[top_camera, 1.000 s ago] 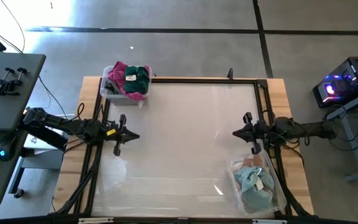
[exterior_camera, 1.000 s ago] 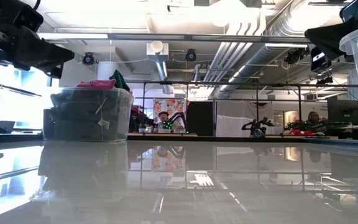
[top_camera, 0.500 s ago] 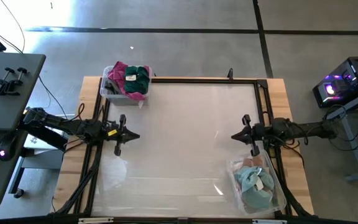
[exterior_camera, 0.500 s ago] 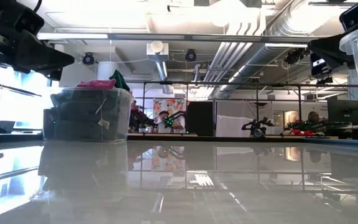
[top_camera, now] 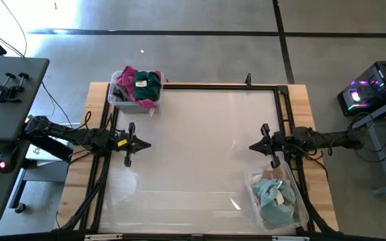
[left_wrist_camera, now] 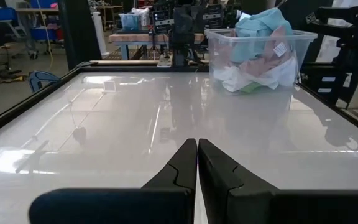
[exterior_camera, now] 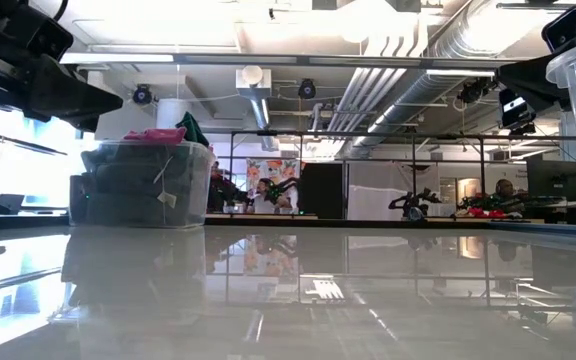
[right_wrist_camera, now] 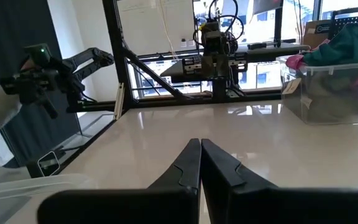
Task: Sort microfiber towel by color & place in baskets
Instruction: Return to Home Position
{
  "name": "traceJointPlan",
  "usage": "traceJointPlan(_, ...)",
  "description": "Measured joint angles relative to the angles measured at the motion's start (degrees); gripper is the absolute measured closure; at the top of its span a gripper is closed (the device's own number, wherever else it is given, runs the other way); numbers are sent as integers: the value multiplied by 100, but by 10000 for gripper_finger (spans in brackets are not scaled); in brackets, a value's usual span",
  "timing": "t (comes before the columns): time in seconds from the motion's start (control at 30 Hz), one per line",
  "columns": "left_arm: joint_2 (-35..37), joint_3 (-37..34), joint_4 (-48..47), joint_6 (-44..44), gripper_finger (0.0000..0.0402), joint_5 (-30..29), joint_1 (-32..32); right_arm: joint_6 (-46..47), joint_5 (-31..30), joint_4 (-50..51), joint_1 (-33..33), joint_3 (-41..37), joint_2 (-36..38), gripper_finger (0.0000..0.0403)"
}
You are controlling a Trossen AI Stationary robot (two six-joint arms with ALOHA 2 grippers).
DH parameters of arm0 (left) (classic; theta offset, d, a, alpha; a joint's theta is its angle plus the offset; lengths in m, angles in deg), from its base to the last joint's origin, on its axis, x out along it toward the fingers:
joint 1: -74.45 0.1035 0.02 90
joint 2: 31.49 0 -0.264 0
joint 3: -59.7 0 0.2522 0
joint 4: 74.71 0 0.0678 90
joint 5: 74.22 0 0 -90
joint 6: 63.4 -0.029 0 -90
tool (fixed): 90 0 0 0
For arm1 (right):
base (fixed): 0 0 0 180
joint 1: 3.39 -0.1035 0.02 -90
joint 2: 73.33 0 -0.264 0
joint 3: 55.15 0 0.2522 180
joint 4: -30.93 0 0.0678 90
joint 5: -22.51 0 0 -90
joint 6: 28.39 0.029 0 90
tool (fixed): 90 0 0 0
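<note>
Returning home is the step we judge in hand: no towel lies loose on the bench [top_camera: 200, 127], so sorting looks done. Our left gripper [left_wrist_camera: 197, 146] hangs over the left edge, its fingers [left_wrist_camera: 180, 167] pressed together on nothing. Our right gripper [right_wrist_camera: 201, 146] faces it from the right edge, fingers likewise closed and empty.

Next we need only fold both arms back. The long basket [top_camera: 302, 201] of light blue towels [top_camera: 273, 194] sits just beside the right gripper, so we should mind its rim. The small basket [top_camera: 114, 99], with pink towel [top_camera: 129, 73] and green towel [top_camera: 149, 86], is at the far left corner. A black frame [top_camera: 220, 86] rims the bench.

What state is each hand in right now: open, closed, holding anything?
Left hand: closed, holding nothing.
Right hand: closed, holding nothing.
</note>
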Motion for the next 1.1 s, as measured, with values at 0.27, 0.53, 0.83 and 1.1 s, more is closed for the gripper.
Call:
traceJointPlan(0.27,8,0,-8,-2,397,0,0,-2,-1,4,0,0,0,402)
traceJointPlan(0.53,774,2,-216,-2,397,-4,-33,0,-23,-5,-45,0,63,402)
traceJointPlan(0.83,1300,7,-13,-4,397,-11,-33,0,-26,-15,13,-2,51,402)
traceJointPlan(1.1,1283,7,-89,-2,397,-17,-33,-1,-26,-13,13,-2,33,402)
